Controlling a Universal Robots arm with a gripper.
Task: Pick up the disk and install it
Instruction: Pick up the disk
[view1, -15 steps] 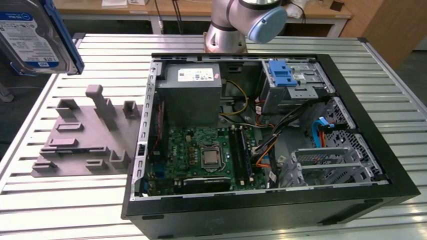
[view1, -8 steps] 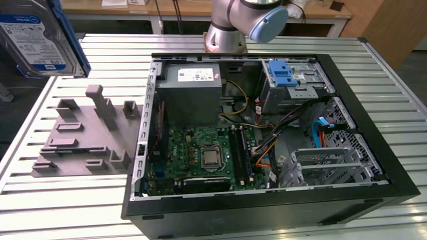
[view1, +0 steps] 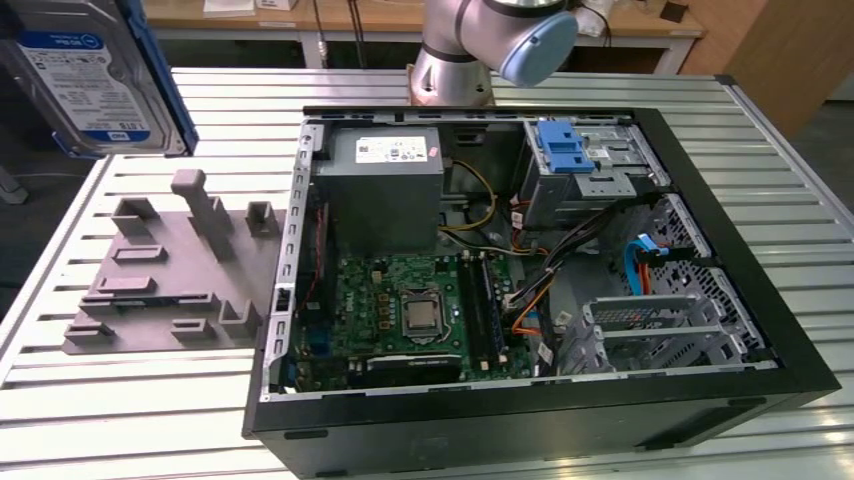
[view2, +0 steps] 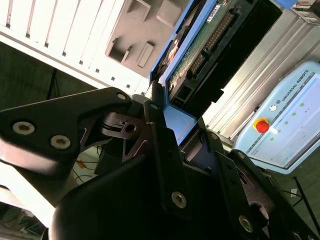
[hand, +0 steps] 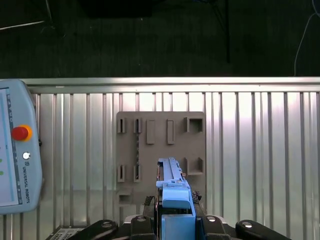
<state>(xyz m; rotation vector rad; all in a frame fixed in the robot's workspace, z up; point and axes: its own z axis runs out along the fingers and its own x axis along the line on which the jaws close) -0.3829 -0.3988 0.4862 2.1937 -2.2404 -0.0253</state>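
Observation:
The disk, silver with a white-and-blue label and a blue bracket, hangs high above the table at the exterior view's left, over the grey fixture plate. In the second wrist view its green circuit-board underside faces the camera, and my gripper is shut on its blue-bracketed end. The first wrist view shows the disk edge-on, rising from my gripper above the fixture plate.
An open computer case lies on the slatted metal table, holding a grey power supply, a motherboard, a drive bay with a blue latch and a metal cage. A teach pendant lies beside the fixture.

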